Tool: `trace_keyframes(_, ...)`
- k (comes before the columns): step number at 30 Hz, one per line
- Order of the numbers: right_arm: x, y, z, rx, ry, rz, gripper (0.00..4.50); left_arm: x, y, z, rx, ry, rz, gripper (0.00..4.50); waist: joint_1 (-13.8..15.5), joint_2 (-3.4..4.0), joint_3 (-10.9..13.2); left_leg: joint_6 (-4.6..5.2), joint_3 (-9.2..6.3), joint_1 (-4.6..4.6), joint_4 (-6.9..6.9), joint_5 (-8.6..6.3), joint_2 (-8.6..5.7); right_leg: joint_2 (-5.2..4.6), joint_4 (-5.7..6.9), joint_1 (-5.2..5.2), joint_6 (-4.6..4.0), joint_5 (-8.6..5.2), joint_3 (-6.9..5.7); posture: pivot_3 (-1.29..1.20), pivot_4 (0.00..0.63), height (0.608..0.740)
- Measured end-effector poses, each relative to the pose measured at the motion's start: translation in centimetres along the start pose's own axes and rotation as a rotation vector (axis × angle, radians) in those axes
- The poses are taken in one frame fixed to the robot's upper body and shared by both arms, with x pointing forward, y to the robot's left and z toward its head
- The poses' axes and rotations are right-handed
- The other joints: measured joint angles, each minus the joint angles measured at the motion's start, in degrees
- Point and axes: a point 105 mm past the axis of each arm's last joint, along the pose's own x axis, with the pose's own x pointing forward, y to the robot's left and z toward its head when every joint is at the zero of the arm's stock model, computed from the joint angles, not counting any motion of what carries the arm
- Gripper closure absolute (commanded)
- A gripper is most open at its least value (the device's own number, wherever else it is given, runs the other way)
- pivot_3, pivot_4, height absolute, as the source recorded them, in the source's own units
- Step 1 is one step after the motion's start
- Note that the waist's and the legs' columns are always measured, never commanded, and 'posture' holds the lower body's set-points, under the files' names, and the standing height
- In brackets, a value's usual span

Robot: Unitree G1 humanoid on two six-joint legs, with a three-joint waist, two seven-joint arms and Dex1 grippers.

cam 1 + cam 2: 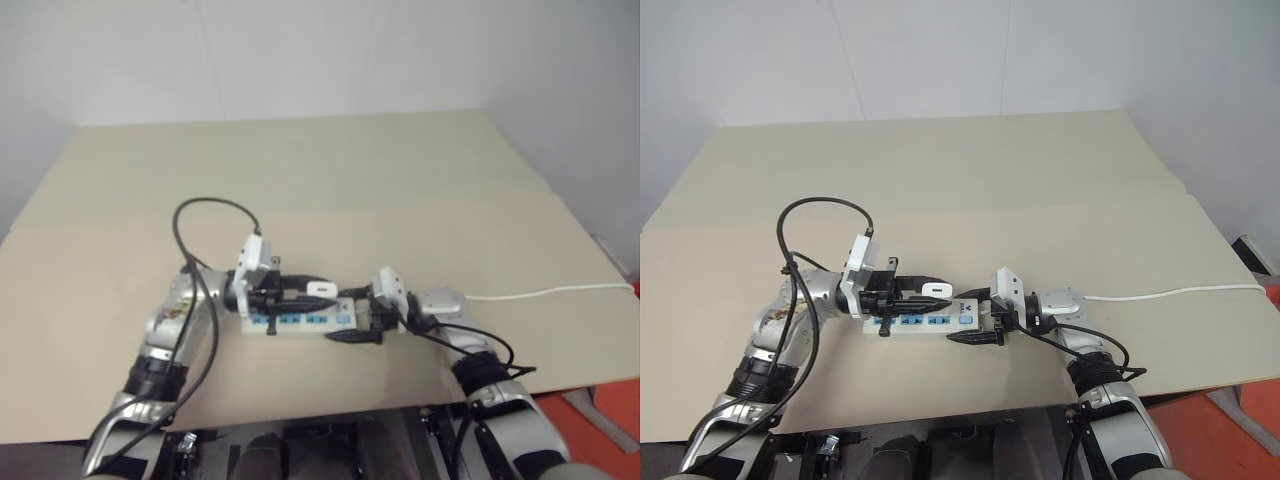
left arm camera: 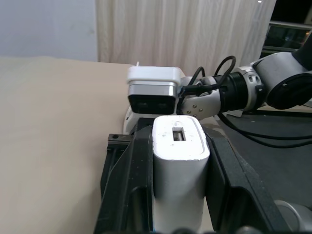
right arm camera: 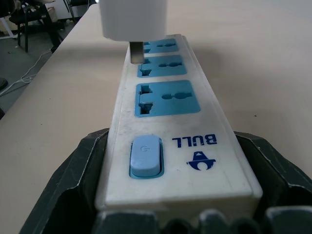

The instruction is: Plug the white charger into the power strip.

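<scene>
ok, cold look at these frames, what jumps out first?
The white charger hanging just above the power strip, a metal prong still clear of the blue socket nearest the strip's switch. The left gripper is shut on the charger, and the right gripper grips the strip's switch end. All of it sits near the front edge of the tan table, the strip's thin cord running off to the right.

The white charger [image 2: 179, 180] is plain white, with no marking on its sides. The power strip [image 3: 170, 122] is off-white, faintly smudged — its three socket faces light blue, its switch [image 3: 145, 156] the same blue, and a blue logo printed beside it. Both sets of jaws are black. The surface [image 1: 330, 180] is pale beige; the cord [image 1: 560, 293] across it white.
</scene>
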Motion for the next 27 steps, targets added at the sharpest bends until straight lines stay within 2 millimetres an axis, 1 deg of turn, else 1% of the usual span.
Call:
trace_keyframes(5,0.0,0.0,0.0,0.000,0.000,0.000,1.07,-0.4,0.4,-0.6,-0.003,0.012,0.022,3.48,0.00,0.00,0.00,0.00,0.00,0.00,0.00,0.00,0.00,0.00,-0.01,0.00,0.00,0.00,0.00,0.00,0.150,0.740)
trace_keyframes(13,0.0,0.0,0.0,0.000,0.000,0.000,1.07,-0.9,0.3,-0.8,-0.001,0.030,0.021,3.48,0.00,0.00,0.00,0.00,0.00,0.00,0.00,0.00,0.01,0.00,-0.02,0.00,0.00,0.00,0.00,0.00,0.150,0.740)
trace_keyframes(21,0.0,0.0,0.0,0.000,0.000,0.000,1.07,-0.3,0.2,-0.8,-0.003,0.013,0.011,3.48,-0.01,0.00,0.00,0.00,0.00,0.00,0.00,0.00,0.01,0.01,-0.02,0.00,-0.01,0.00,0.00,0.00,0.150,0.740)
trace_keyframes(27,0.0,0.0,0.0,0.000,0.000,-0.001,1.07,0.0,-0.3,-1.5,-0.006,0.035,-0.016,3.48,-0.01,0.00,0.00,0.00,0.00,0.00,0.00,0.00,0.01,0.01,-0.03,0.00,-0.01,0.00,0.00,0.00,0.150,0.740)
